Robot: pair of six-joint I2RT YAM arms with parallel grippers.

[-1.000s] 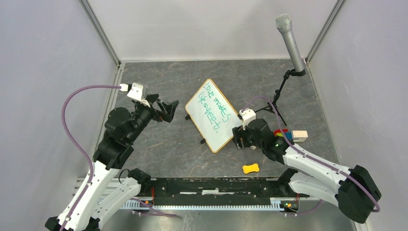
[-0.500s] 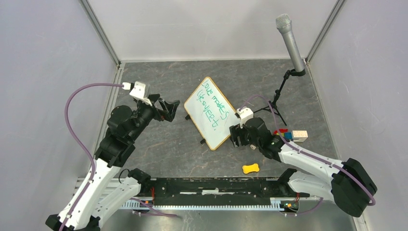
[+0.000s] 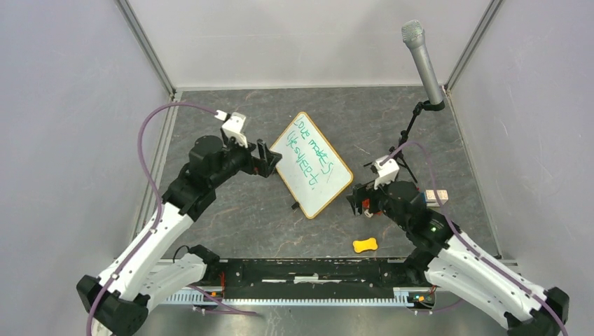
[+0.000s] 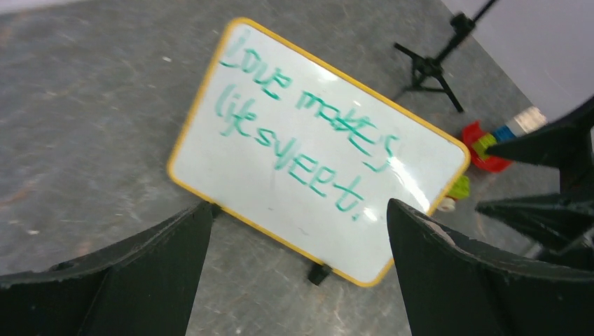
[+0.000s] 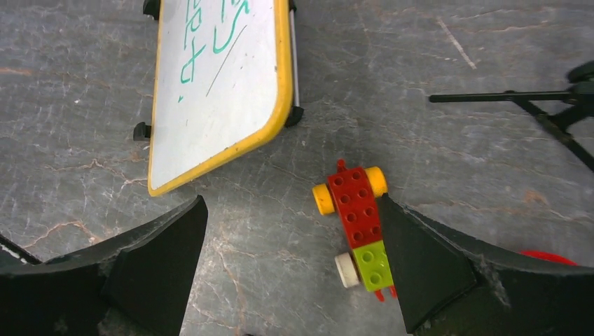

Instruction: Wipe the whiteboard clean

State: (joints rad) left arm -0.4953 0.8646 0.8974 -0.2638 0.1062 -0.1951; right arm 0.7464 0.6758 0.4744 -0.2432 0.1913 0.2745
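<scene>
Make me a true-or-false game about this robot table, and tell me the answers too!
1. The whiteboard has green writing on it. True.
2. The left gripper has its jaws shut on the whiteboard. False: its jaws stand wide open and hold nothing.
3. A yellow bone-shaped piece lies apart from the whiteboard. True.
4. The microphone lies flat on the whiteboard. False: it is held up on its stand, off to the side of the board.
5. The right gripper has its jaws open. True.
</scene>
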